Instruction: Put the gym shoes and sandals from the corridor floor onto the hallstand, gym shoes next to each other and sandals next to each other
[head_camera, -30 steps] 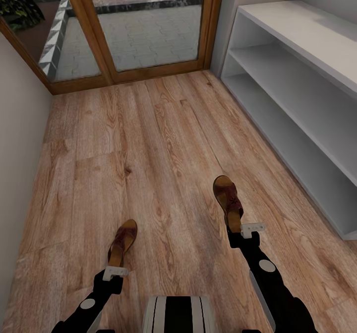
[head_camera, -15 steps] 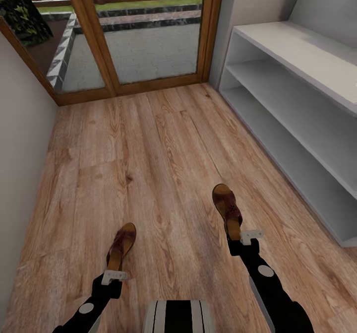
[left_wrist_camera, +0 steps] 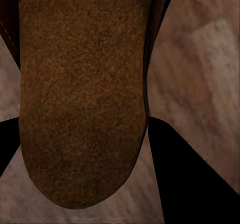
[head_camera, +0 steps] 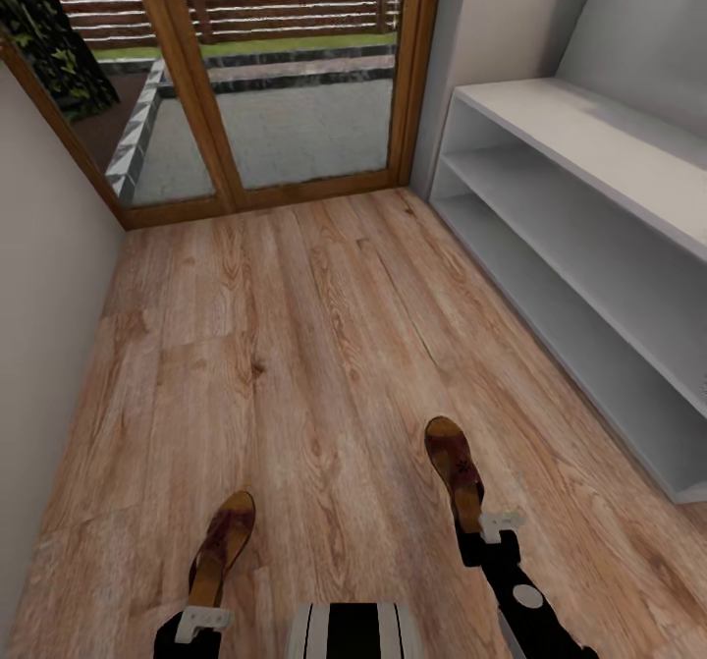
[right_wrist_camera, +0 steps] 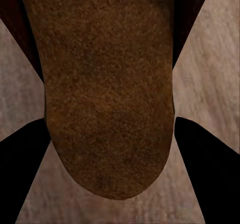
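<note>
I was in a narrow corridor with a wood-plank floor, a glazed wooden door at the far end and the white hallstand along one wall.

My left claw was pinching the heel of one sandal; in its wrist view the tan footbed ran between the dark fingers, over bare planks. My right claw was pinching the heel of the other sandal the same way, the footbed filling the gap between its fingers.

Outward from the claws, each sandal's long axis ran from heel at the claw to toe aimed up the corridor toward the door, roughly alongside the hallstand's front edge. The right-hand sandal was the nearer to the hallstand, though well apart from it; the left-hand one sat across the corridor from it.

By my reckoning the task was in its early part: both sandals gripped but neither on the hallstand, whose visible shelves held nothing. Both sandals were yet to be placed side by side there, then the gym shoes.
</note>
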`<state>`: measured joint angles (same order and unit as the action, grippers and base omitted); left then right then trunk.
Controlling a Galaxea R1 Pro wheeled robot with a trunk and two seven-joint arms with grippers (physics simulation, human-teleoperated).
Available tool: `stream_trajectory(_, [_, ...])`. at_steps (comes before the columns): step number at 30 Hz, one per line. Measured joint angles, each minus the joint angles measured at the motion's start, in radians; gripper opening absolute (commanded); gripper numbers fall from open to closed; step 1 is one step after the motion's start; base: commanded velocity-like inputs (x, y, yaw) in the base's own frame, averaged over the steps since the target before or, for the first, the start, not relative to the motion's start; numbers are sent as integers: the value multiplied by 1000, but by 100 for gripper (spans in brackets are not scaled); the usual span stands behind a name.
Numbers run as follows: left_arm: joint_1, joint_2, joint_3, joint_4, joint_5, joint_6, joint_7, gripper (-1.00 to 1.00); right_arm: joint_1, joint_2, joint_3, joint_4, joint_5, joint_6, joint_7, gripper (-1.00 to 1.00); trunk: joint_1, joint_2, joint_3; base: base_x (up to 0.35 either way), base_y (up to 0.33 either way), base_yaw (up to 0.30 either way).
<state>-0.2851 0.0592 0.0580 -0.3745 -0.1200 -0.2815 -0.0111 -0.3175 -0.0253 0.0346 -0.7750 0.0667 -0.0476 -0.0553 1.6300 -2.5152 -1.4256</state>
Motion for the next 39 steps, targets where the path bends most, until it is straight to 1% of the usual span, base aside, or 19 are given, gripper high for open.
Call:
stream_trajectory(1, [2, 0, -1, -1, 0, -2, 1, -100, 0, -1, 1, 36, 0, -42, -3, -100, 0, 0, 4, 0, 0, 0])
stream_trajectory(2, [5, -1, -2, -1, -1, -5, 3, -100, 0, -1, 2, 107, 1, -120, -6, -100, -1, 0, 8, 0, 0, 0])
stream_trajectory(4, [7, -2, -2, -1, -1, -7, 4, -100, 0, -1, 2, 190, 0, -199, -8, -100, -2, 1, 16, 0, 0, 0])
stream_trajectory(5, [9, -3, -2, -1, 0, -9, 4, -100, 1, -1, 4, 261, 0, -272, -9, -100, -2, 1, 19, 0, 0, 0])
stream_trajectory(6, [9, -3, -2, -1, 0, -9, 4, -100, 0, -1, 4, 294, 1, -308, -9, -100, -3, 1, 23, 0, 0, 0])
stream_trajectory(8, [11, -3, -2, -1, 1, -10, 5, -100, 1, -2, 5, 389, 1, -417, -11, -100, -4, 2, 31, 0, 0, 0])
stream_trajectory(11, [12, -2, -1, -1, 2, -11, 5, -100, 1, -3, 6, 446, 1, -478, -11, -100, -5, 3, 43, 0, 0, -47])
stream_trajectory(13, [13, -2, -1, -1, 2, -12, 5, -100, 1, -4, 5, 468, 1, -500, -12, -100, -6, 3, 52, 0, 0, -125])
stream_trajectory(19, [13, -1, 0, -4, 4, -13, 5, -100, 0, -7, 2, 489, -2, -520, -14, -100, -9, 4, 82, 0, 0, -164])
stream_trajectory(39, [14, -2, -1, 2, 5, -15, 5, -100, 0, -7, 1, 500, -5, -524, -16, -100, -18, 9, 187, 0, 0, -171])
